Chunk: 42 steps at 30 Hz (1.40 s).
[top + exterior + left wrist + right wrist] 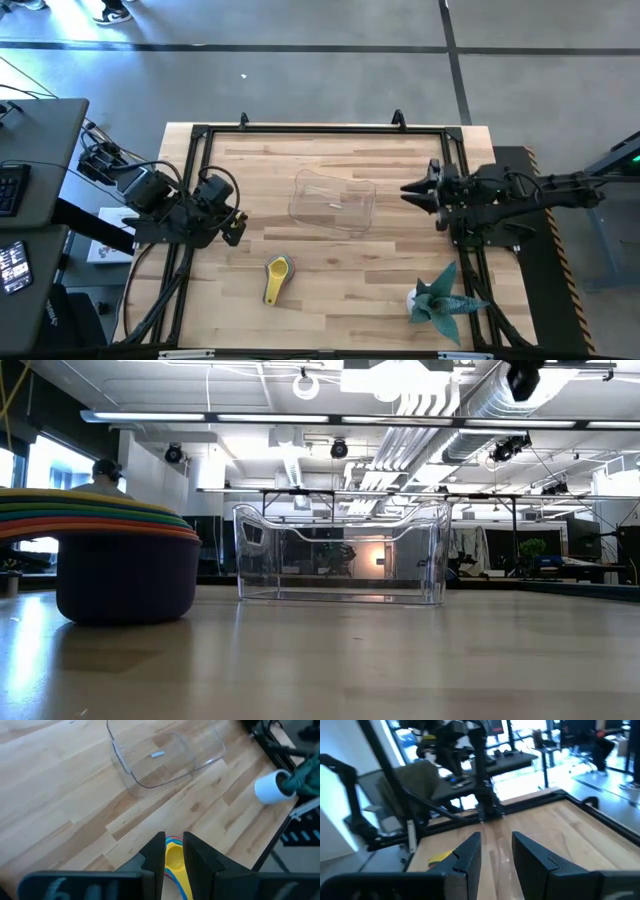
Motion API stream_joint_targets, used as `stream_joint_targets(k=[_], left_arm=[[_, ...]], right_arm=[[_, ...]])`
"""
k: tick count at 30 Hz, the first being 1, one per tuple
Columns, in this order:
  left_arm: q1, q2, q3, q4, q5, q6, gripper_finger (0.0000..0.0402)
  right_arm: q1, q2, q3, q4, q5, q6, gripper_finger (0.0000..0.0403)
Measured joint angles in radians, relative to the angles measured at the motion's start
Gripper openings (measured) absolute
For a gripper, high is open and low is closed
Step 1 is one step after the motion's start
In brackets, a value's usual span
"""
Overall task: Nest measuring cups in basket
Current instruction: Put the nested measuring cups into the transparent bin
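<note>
Two dark, six-joint robot arms are mounted at the table's left and right edges.

Left arm: black blocky housings, looped black cables at the wrist; left gripper [174,851] fitted with two matte black, wedge-shaped fingers [154,855].

Right arm: black angular links, thin black cabling along the forearm; right gripper [496,851] fitted with two matching black tapered fingers [467,852].

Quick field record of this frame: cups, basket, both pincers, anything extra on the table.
cups: nested stack lying on the table, outside the basket, yellow on top
basket: clear tray mid-table, nothing in it
left pincer: at the table's left edge, holding nothing
right pincer: beside the basket's right end, holding nothing
extra: spiky potted plant, near right corner
</note>
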Motion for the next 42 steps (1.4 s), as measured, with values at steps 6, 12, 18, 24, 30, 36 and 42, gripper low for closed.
stream_joint_targets(k=[6, 12, 18, 24, 30, 36, 42], left_arm=[[0.025, 0.0, 0.0, 0.0, -0.002, -0.062, 0.0056], [0.045, 0.0, 0.0, 0.0, -0.003, -0.064, 0.0056], [0.06, 0.0, 0.0, 0.0, -0.003, -0.086, 0.0056], [0.059, 0.0, 0.0, 0.002, -0.003, -0.119, 0.0056], [0.059, 0.012, 0.0, 0.005, -0.002, -0.178, 0.0056], [0.059, 0.05, 0.0, 0.005, 0.046, -0.188, 0.0056], [0.058, 0.087, 0.0, 0.001, 0.081, -0.187, 0.0056]], right_arm=[[0.0, -0.175, -0.205, 0.095, -0.085, 0.001, 0.0101], [0.0, -0.327, -0.328, 0.125, -0.112, -0.002, 0.0101], [0.0, -0.485, -0.437, 0.126, -0.095, -0.006, 0.0101], [0.0, -0.53, -0.512, 0.141, -0.094, 0.008, 0.0101], [0.0, -0.54, -0.574, 0.153, -0.076, 0.008, 0.0101], [0.0, -0.539, -0.622, 0.184, -0.045, 0.008, 0.0101], [0.0, -0.532, -0.626, 0.191, -0.057, -0.008, 0.0101]])
